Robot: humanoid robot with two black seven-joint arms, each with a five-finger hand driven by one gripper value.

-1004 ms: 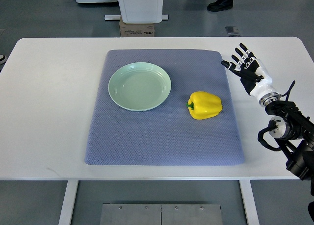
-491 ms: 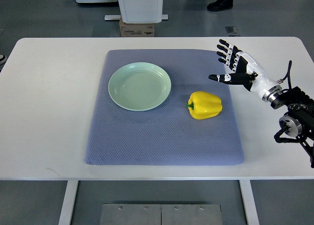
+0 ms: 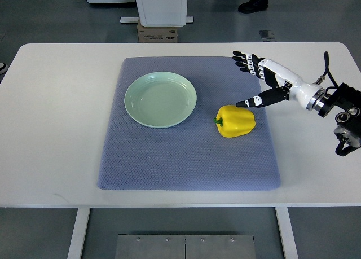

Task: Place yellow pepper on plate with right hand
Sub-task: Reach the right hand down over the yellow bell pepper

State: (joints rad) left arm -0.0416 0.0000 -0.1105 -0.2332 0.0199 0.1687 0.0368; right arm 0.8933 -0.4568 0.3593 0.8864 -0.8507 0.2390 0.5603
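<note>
- Right hand point(image 3: 265, 81) spread open, empty, thumb tip just above the pepper's far right edge.
- Yellow pepper point(image 3: 236, 121) lying on the mat, stem pointing left, toward the plate point(image 3: 161, 99).

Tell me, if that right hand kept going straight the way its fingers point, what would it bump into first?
Probably nothing soon. The right hand, open, points left across the blue mat, passing behind the yellow pepper; only its thumb nears the pepper. The green plate lies further along, though height is unclear.
</note>
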